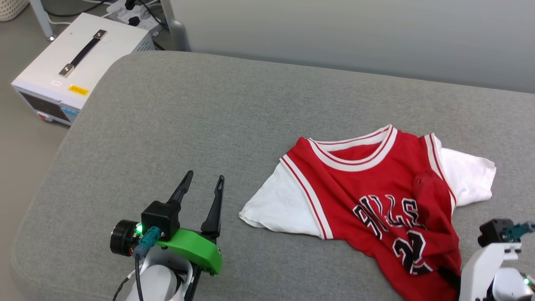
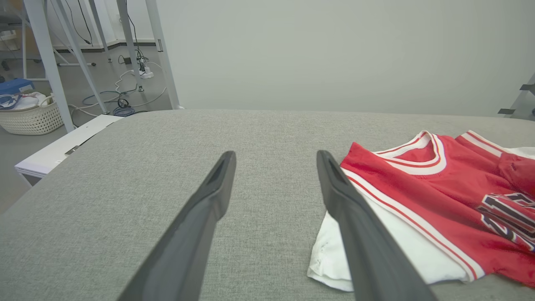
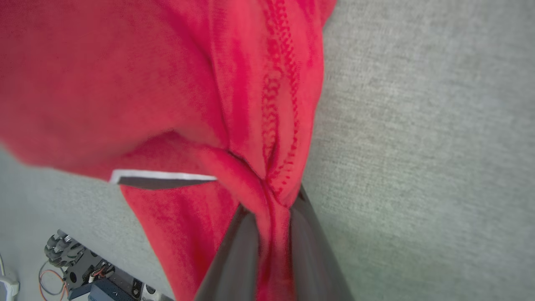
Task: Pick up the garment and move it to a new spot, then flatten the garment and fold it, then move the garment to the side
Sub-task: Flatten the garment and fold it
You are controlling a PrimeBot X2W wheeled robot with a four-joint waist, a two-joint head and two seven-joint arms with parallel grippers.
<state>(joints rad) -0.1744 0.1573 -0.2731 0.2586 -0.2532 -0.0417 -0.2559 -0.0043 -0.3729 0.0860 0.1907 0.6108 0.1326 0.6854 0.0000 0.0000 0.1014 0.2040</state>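
Observation:
The garment (image 1: pixel 376 196), a red jersey with white sleeves, striped trim and black lettering, lies rumpled on the right half of the grey cushion (image 1: pixel 200 117). My right gripper (image 3: pixel 273 205) is shut on a bunched fold of its red hem; in the head view its fingers show dark against the cloth near the lower right corner. My left gripper (image 1: pixel 203 180) stands open over bare cushion, a short way left of the garment's white sleeve (image 1: pixel 280 205). From the left wrist, the garment (image 2: pixel 439 192) lies right of the open fingers (image 2: pixel 209 200), only a corner of its white sleeve between them.
A white box with a black handle (image 1: pixel 79 62) sits on the floor past the cushion's far left corner. A pale wall (image 1: pixel 355 33) runs behind the cushion. A woven basket (image 2: pixel 29 117), table legs and cables stand on the floor to the left.

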